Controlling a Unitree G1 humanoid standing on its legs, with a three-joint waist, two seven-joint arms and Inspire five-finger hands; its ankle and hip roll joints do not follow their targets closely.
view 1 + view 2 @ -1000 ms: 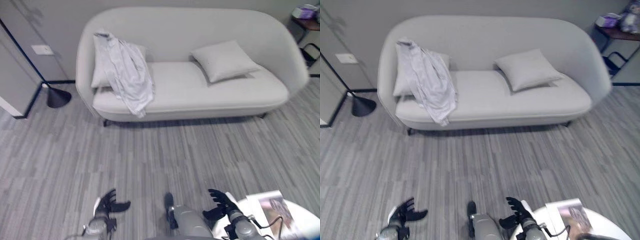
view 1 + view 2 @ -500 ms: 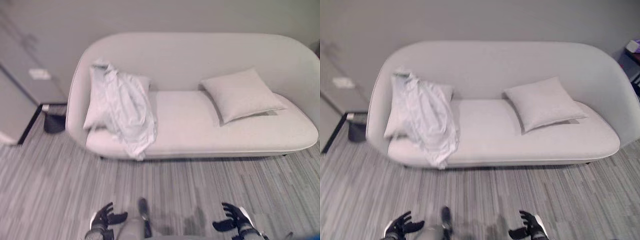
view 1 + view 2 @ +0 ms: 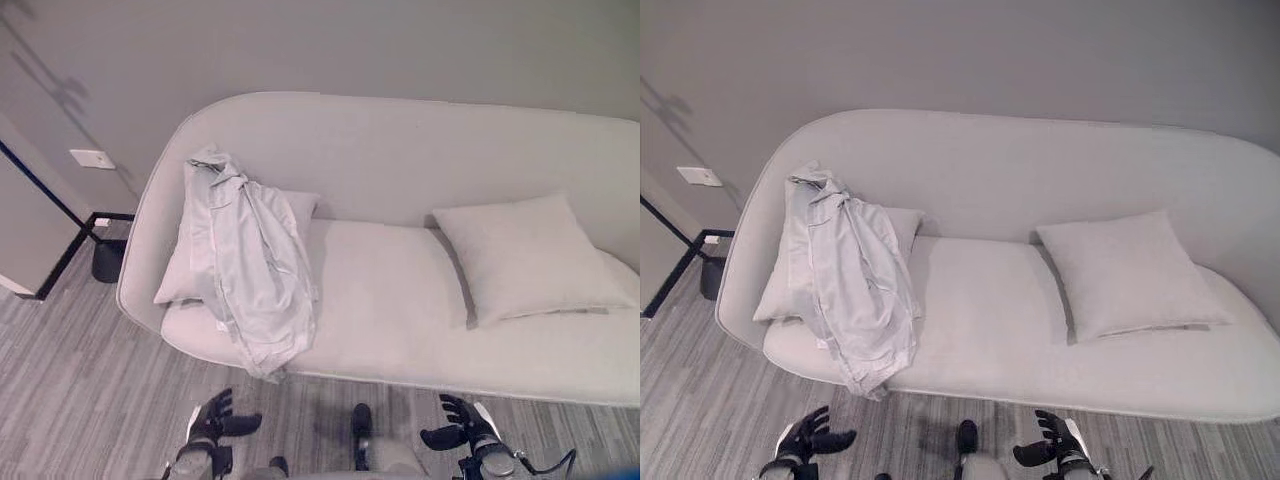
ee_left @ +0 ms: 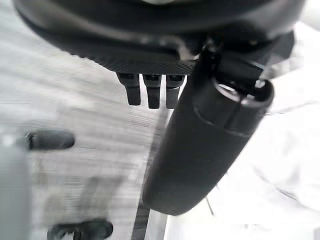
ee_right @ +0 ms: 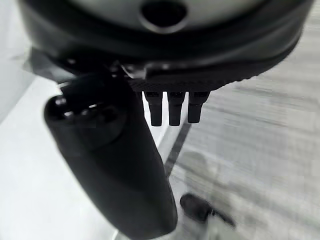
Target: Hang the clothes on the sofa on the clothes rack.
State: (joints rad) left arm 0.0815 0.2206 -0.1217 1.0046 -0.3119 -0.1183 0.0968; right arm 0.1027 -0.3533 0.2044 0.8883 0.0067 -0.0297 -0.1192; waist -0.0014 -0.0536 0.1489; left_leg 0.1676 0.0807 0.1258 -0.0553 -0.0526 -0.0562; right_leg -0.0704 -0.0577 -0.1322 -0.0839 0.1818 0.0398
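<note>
Fig.: approach to the sofa, head views w/ both wrist views. We see the pale grey rounded fabric sofa (image 3: pixel 400 300) against a grey wall, taking up most of the field. The task's thing, a crumpled white long-sleeved shirt (image 3: pixel 250 265), lies draped over the sofa's seat at approx. 10 o'clock, covering part of a pale square cushion (image 3: pixel 180 285); its lower hem hangs over the seat's front edge. A second pale square cushion (image 3: pixel 525 258) leans at approx. 3 o'clock, well apart from the shirt. A dark conical lamp base (image 3: pixel 108 258) stands on the grey striped carpet floor (image 3: pixel 70 380) at 9 o'clock, beside the sofa's end.

Hands: the left hand (image 3: pixel 215 420) sits at 7 o'clock, the right hand (image 3: pixel 455 425) at 5 o'clock, both low over the floor in front of the sofa. Each has fingers spread and relaxed, thumb apart, holding nothing; the wrist views confirm this, w/ straight fingers (image 4: pixel 152 95) and fingers (image 5: pixel 172 110) over bare floor and the seat's edge.

Step in hand, as we judge it: closing on the sofa, pick-up not yet begun; no rack in view. Next move prob. calls for raising the left hand toward 10 o'clock, reaching the shirt near its collar or bunched middle, and closing on enough cloth to lift it clear of the cushion.
</note>
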